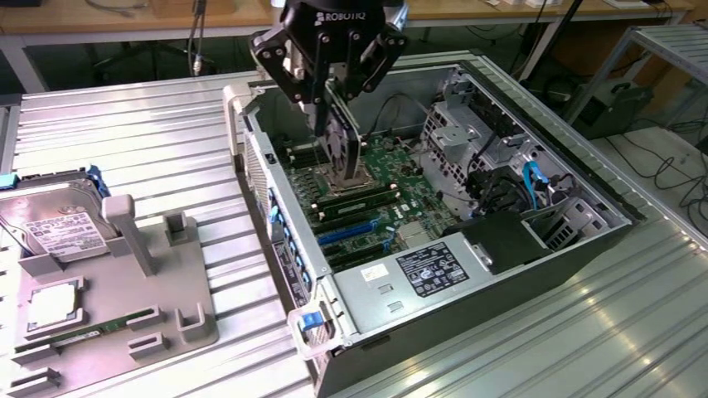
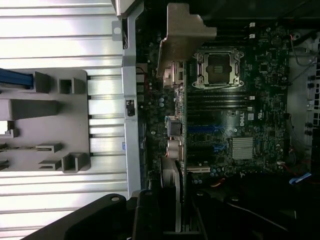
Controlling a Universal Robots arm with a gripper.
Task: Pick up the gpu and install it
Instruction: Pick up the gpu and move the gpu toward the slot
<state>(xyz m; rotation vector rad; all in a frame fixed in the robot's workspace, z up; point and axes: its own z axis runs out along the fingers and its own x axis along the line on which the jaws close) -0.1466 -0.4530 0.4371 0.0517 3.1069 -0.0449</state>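
The pick-up is done. The tool (image 1: 334, 104) is closed narrowly on the gpu (image 1: 345, 153) and holds it by its upper edge, so the card hangs on edge below the fingers. It is inside the open top of the case (image 1: 498, 307), which lies on its side on the worktop (image 1: 133, 141).

The card hangs over the board (image 1: 387, 166) at the far end of the case, near the socket (image 2: 218, 67). In the wrist view the silver bracket of the gpu (image 2: 182, 35) is at one end, and the thin edge runs back from it to the tool (image 2: 177, 212).

The install is not finished. The blue slots (image 1: 348, 232) lie nearer the middle of the case with nothing in them, and the card is apart from them. In the wrist view its long edge appears to cross the line of the slots (image 2: 205, 129) rather than follow it, so I judge it is not yet lined up. The lower edge hangs clear above the board.

Beside the case, the tray (image 1: 166, 290) holds the hard drive (image 1: 55, 228) and the memory stick (image 1: 89, 336).

What is left, by my reading, is to bring the card to a slot and seat it, with the bracket meeting the wall of the case.
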